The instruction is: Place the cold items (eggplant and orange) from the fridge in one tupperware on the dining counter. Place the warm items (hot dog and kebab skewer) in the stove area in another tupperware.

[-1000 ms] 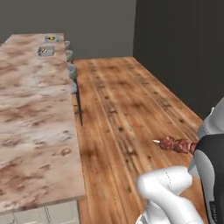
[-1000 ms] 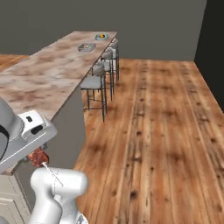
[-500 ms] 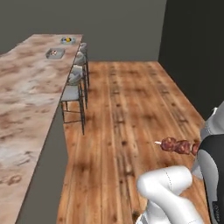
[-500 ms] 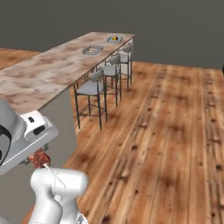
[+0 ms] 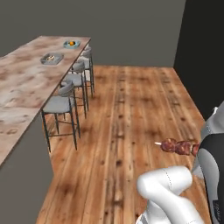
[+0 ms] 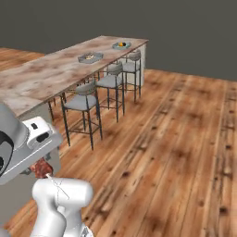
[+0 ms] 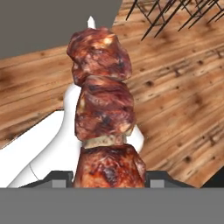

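Note:
The kebab skewer, a pale stick with dark red-brown meat chunks, stands up between my fingers; my gripper is shut on its lower end. From the left base it juts out sideways as the skewer above the wooden floor, and a bit of its meat shows under the hand. Far off on the dining counter sit two grey tupperware trays. The farther tray holds the orange. The nearer tray holds a small tan shape, seemingly the hot dog. The eggplant lies beside the orange; the fridge is out of view.
Three grey bar stools stand along the counter's floor side, also seen as stools from the right. Wide wooden floor lies between me and the counter. A dark wall rises on the right.
The whole picture has shifted as the base moved: the counter has slid away to the left and the stools have come into view. The skewer stays in my shut gripper.

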Robot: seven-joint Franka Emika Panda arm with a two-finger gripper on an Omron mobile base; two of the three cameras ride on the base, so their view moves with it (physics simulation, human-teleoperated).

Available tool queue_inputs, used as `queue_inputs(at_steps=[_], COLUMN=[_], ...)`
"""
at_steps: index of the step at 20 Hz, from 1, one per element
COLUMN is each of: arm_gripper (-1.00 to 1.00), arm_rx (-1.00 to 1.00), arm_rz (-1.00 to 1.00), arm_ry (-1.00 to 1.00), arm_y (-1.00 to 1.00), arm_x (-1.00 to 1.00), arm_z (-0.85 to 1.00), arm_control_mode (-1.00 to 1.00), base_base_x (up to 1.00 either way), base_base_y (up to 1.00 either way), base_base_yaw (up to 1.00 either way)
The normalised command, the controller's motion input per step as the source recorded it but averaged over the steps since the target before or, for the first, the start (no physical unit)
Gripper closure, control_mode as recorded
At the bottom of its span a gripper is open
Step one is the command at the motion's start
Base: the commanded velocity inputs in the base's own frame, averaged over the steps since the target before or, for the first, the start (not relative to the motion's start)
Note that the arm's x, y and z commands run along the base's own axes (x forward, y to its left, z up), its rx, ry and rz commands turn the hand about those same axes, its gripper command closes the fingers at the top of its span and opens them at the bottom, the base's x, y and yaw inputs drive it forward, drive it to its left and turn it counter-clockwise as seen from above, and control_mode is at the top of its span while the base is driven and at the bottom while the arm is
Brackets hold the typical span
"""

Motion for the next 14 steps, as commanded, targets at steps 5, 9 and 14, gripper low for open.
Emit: queue_inputs(at_steps=[5, 9, 14], arm_gripper=[1.0, 1.0, 1.0], arm_rx=[0.0, 0.0, 0.0], arm_rz=[0.0, 0.0, 0.0], arm_ry=[0.0, 0.0, 0.0], arm_y=[0.0, 0.0, 0.0], arm_x=[0.0, 0.0, 0.0], arm_z=[0.0, 0.0, 0.0], arm_control_mode=[1.0, 1.0, 1.0], base_base_x=[1.0, 1.0, 1.0], base_base_y=[-0.9, -0.71, -0.36], base_base_yaw=[0.21, 0.18, 0.08])
